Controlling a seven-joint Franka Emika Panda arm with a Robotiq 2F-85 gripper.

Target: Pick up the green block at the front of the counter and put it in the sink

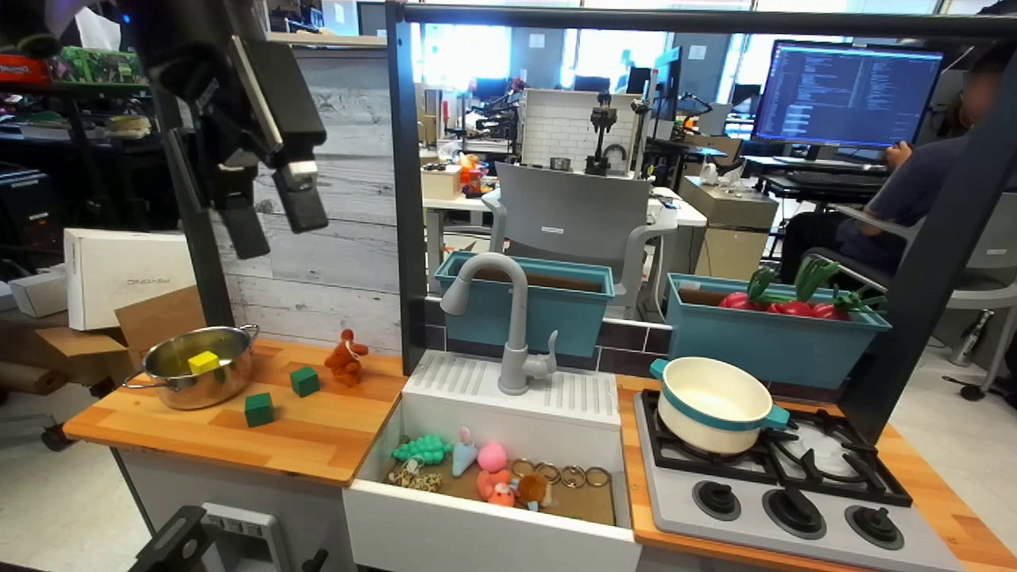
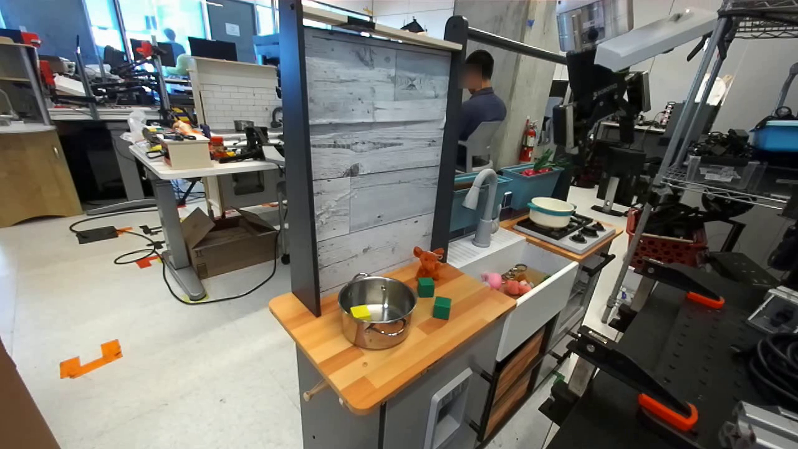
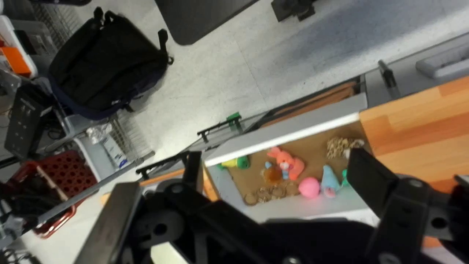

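The green block point(image 1: 258, 409) sits on the wooden counter point(image 1: 334, 433), nearer its front edge than a similar green block point(image 1: 304, 381) behind it. The green block point(image 2: 442, 307) and the counter point(image 2: 399, 368) also show in an exterior view. The white sink point(image 1: 493, 524) is right beside the counter and holds several toys; it also shows in the wrist view point(image 3: 289, 141). My gripper point(image 1: 274, 218) is high above the counter in an exterior view. It is open and empty, with its fingers wide apart in the wrist view point(image 3: 278, 172). Neither green block shows in the wrist view.
A metal pot point(image 1: 199, 373) with a yellow block point(image 1: 203, 362) inside stands beside the blocks. An orange plush point(image 1: 347, 359) sits at the back. The grey faucet point(image 1: 516, 342) rises behind the sink. A cream pot point(image 1: 715, 405) stands on the stovetop point(image 1: 794, 508). A dark post point(image 1: 405, 191) stands upright behind.
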